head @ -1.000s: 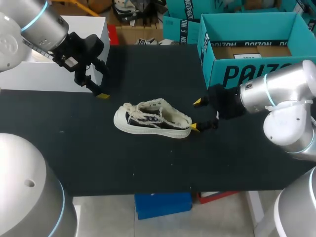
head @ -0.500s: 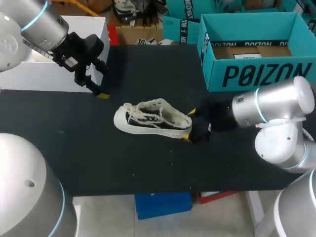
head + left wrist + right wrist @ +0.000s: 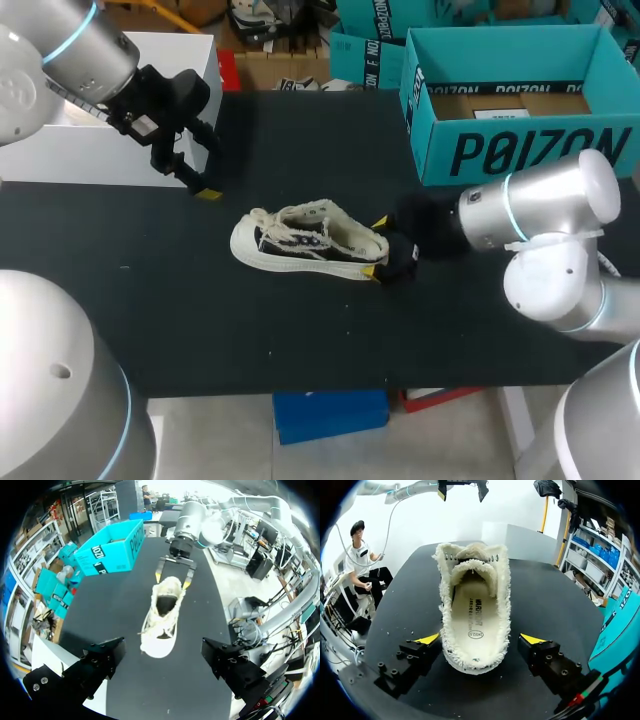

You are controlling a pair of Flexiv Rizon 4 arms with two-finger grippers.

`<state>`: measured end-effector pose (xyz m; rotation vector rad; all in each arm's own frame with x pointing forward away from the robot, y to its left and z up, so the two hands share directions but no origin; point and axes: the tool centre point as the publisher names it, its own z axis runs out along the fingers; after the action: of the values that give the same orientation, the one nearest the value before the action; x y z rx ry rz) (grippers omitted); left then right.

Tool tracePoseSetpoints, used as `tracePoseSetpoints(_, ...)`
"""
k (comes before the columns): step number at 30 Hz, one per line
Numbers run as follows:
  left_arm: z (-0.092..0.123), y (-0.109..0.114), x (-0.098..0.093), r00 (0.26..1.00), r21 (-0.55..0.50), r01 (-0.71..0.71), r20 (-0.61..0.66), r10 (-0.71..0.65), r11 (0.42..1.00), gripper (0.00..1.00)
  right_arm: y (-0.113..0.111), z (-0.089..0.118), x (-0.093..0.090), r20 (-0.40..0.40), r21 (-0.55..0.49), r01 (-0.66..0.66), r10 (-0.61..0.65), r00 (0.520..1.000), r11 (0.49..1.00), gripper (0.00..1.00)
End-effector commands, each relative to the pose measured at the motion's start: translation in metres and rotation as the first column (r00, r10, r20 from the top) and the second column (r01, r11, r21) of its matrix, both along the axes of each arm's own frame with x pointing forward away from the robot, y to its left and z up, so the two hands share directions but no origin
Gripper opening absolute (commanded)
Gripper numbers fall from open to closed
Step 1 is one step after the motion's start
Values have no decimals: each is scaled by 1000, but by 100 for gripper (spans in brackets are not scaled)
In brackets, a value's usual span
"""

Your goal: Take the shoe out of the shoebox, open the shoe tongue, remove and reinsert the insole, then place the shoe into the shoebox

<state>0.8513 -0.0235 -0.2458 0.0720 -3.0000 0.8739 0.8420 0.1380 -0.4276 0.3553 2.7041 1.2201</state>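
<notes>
Low-top sneaker (image 3: 305, 243) upright on its sole mid-table (image 3: 300, 340), outside teal shoebox (image 3: 510, 95) (box open, at table's far right corner). Toe twd left arm, heel twd right arm. Insole (image 3: 474, 612) lies inside shoe. R tool (image 3: 376, 247) open, yellow tips straddling heel, one each side; seem just clear of fabric, hard to tell. L tool (image 3: 210, 170) open wide, well apart from shoe, near table's far left edge.

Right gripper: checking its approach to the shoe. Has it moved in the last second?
Yes. The right gripper moved left, away from the shoebox, and straddles the heel of the shoe.
</notes>
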Motion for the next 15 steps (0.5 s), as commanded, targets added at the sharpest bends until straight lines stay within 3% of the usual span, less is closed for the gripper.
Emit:
tracePoseSetpoints(1, -2, 0, 0, 1000, -2, 0, 5, 0, 1000, 100, 3, -1, 3, -8, -3, 5, -5, 1000, 1000, 100)
tracePoseSetpoints(14, -2, 0, 0, 1000, -2, 0, 5, 0, 1000, 100, 13, -11, 1, -28, 17, 2, -1, 1000, 1000, 100)
tracePoseSetpoints(15, -2, 0, 0, 1000, -2, 0, 5, 0, 1000, 100, 13, -11, 1, -32, 14, 2, -1, 999, 1000, 58)
